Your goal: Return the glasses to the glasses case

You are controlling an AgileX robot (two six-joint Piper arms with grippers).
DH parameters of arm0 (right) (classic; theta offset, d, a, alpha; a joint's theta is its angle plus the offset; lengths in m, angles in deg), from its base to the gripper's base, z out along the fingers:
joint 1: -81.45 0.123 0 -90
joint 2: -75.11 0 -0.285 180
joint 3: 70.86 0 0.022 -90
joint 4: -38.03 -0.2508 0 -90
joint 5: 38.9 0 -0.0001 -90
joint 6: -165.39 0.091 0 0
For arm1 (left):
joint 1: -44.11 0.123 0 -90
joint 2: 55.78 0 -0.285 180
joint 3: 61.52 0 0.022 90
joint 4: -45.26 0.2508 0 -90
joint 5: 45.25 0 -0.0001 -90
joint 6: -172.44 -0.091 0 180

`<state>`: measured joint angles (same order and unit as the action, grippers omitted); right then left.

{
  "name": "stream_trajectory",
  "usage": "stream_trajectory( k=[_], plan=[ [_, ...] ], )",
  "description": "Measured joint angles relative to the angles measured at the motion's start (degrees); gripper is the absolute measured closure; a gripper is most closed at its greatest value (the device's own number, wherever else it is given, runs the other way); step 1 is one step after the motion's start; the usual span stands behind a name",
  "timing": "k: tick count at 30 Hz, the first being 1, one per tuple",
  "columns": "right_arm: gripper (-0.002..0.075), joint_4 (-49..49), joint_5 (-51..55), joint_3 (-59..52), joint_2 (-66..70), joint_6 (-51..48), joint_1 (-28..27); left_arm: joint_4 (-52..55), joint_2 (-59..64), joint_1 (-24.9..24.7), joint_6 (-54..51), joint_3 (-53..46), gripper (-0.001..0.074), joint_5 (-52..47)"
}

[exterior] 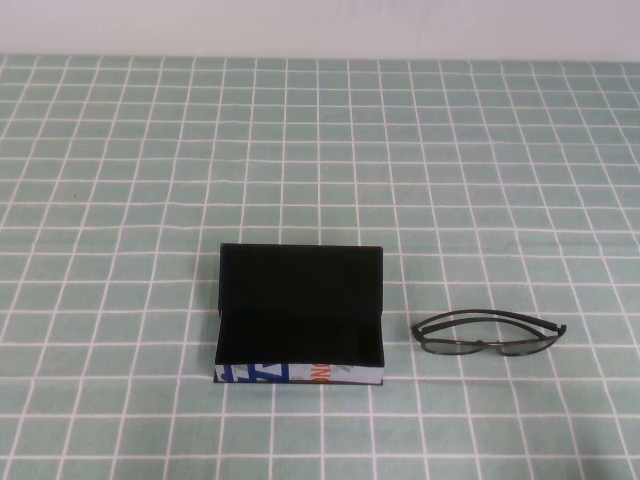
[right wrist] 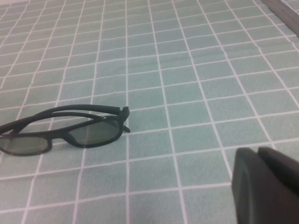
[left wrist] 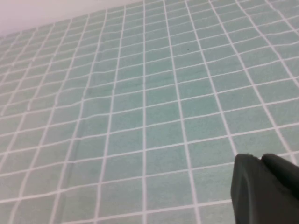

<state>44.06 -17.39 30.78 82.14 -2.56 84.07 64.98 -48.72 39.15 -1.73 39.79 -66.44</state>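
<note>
The black glasses case (exterior: 300, 340) lies open near the table's front middle. Its lid stands up at the back and its white front edge carries blue and orange markings. The inside looks empty. The dark-framed glasses (exterior: 490, 333) lie folded on the cloth just right of the case, apart from it. They also show in the right wrist view (right wrist: 65, 128). My right gripper (right wrist: 258, 150) is shut and empty, some way off from the glasses. My left gripper (left wrist: 259, 158) is shut and empty over bare cloth. Neither gripper shows in the high view.
A green cloth with a white grid (exterior: 320, 150) covers the table up to a pale wall at the back. A dark strip (right wrist: 285, 11) runs along the cloth's edge in the right wrist view.
</note>
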Motion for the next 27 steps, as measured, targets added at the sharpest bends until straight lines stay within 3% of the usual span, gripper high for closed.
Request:
stream_trajectory(
  k=[27],
  plan=[
    [0.0737,0.00,0.00,0.00,0.00,0.00,0.00,-0.69,0.00,0.00,6.17,0.00,0.0737,0.98]
  ],
)
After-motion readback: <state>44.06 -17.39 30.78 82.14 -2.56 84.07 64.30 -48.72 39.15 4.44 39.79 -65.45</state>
